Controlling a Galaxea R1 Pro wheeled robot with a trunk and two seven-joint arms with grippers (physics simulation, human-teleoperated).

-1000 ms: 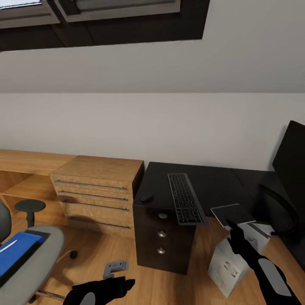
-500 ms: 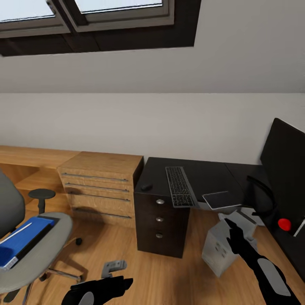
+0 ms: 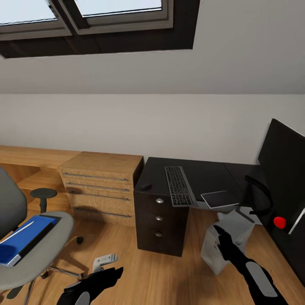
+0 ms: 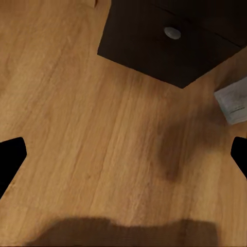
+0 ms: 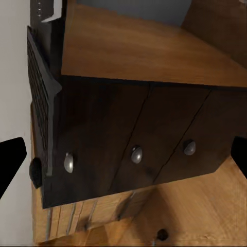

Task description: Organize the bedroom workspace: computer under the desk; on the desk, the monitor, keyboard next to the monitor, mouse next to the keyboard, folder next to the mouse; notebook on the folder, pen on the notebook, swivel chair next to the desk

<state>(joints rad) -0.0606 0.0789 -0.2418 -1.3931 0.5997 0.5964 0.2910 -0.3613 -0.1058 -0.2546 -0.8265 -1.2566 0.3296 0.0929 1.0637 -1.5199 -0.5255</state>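
One keyboard (image 3: 179, 185), one mouse (image 3: 146, 186) and one notebook (image 3: 219, 198) lie on the black bench (image 3: 203, 171); one blue folder (image 3: 23, 239) rests on the swivel chair (image 3: 36, 254), far left. My left end effector (image 3: 95, 283) and right end effector (image 3: 224, 245) hang apart-fingered, holding nothing.

Desk (image 3: 203, 171): mouse (image 3: 146, 186) at the left front corner; keyboard (image 3: 179, 185) and notebook (image 3: 220, 198) overhang the front edge; monitor (image 3: 283, 163) at the right end. Floor (image 3: 169, 275): computer (image 3: 224, 240) and swivel chair (image 3: 29, 250).
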